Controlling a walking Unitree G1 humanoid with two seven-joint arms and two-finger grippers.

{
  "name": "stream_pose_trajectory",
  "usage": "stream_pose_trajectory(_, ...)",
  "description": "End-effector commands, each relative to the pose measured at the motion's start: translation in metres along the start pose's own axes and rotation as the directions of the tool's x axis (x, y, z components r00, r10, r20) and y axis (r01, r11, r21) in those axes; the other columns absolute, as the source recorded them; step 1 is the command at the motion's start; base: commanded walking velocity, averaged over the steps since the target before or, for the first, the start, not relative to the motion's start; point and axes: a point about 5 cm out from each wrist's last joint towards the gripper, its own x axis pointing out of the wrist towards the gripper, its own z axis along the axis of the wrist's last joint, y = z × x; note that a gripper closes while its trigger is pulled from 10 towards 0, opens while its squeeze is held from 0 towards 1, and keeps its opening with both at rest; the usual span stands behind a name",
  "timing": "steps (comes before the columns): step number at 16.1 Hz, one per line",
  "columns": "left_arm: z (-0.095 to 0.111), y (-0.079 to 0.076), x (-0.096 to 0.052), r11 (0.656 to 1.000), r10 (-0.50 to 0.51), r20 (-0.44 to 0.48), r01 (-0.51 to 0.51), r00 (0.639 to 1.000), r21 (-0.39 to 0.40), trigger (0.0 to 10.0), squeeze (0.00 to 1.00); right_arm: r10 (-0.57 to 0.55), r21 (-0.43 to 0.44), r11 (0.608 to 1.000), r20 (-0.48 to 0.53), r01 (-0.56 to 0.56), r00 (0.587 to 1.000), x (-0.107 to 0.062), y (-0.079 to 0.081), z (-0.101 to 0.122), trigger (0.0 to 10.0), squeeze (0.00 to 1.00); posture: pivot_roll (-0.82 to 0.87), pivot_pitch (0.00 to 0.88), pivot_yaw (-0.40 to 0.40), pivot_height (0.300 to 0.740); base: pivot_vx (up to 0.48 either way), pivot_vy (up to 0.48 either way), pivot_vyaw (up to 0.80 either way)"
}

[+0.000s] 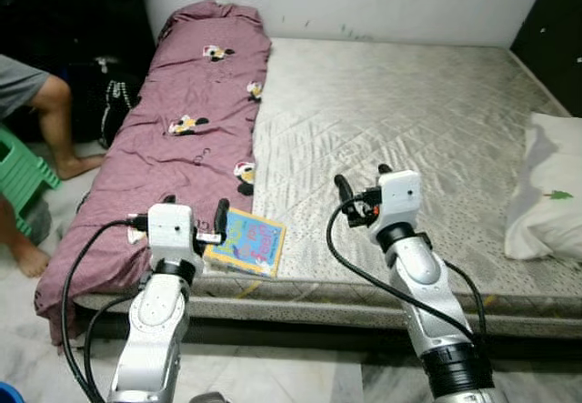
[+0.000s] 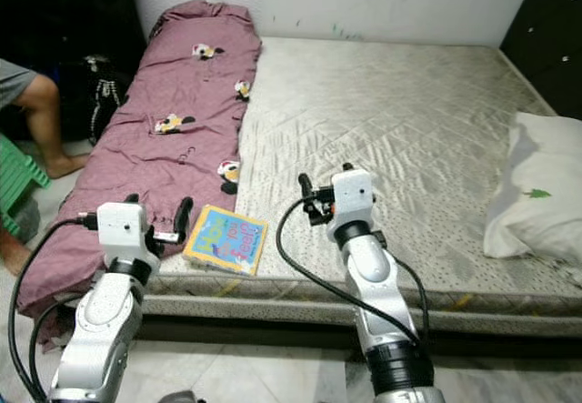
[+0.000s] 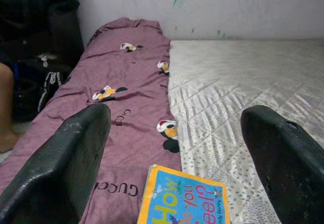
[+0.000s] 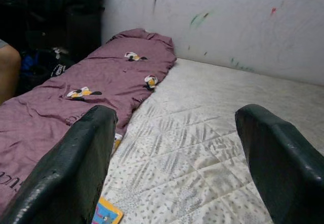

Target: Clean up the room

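A colourful children's book (image 1: 245,241) lies flat on the grey mattress (image 1: 400,103) near its front edge, beside a purple cartoon-print blanket (image 1: 186,121). My left gripper (image 1: 195,208) is open and empty, hovering just left of the book, over the blanket's edge. In the left wrist view the book (image 3: 183,198) sits low between the two black fingers (image 3: 61,163). My right gripper (image 1: 364,178) is open and empty, held above the mattress to the right of the book. A corner of the book (image 4: 106,213) shows in the right wrist view.
A white pillow (image 1: 548,189) lies at the mattress's right edge. A person's legs (image 1: 55,116) and a green stool (image 1: 20,171) are on the floor to the left. Dark bags (image 1: 114,94) sit beside the bed's far left. A white wall runs behind.
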Motion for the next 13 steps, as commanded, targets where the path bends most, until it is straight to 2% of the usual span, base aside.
stream_pose_trajectory(1,0.0040,0.0007,-0.0008,1.000,0.001,0.015,-0.001,1.000,0.000,10.0,0.00,0.001,0.000,1.000,-0.011,-0.001,1.000,-0.0003,-0.0025,-0.0014,10.0,0.00,-0.06,0.000,-0.049,0.740,0.277,0.000,0.00)
stream_pose_trajectory(5,0.0030,0.0006,-0.0010,1.000,0.003,0.010,-0.003,1.000,-0.002,10.0,0.00,0.002,-0.003,1.000,-0.017,-0.002,1.000,-0.0039,-0.0029,-0.0028,10.0,0.00,-0.06,0.000,-0.050,0.740,0.268,0.000,0.00)
stream_pose_trajectory(13,0.0028,0.0026,0.0005,1.000,0.006,0.007,-0.006,1.000,0.012,10.0,0.00,0.002,-0.002,1.000,-0.016,-0.002,1.000,-0.0001,-0.0037,-0.0026,10.0,0.00,-0.05,0.000,-0.050,0.740,0.243,0.000,0.00)
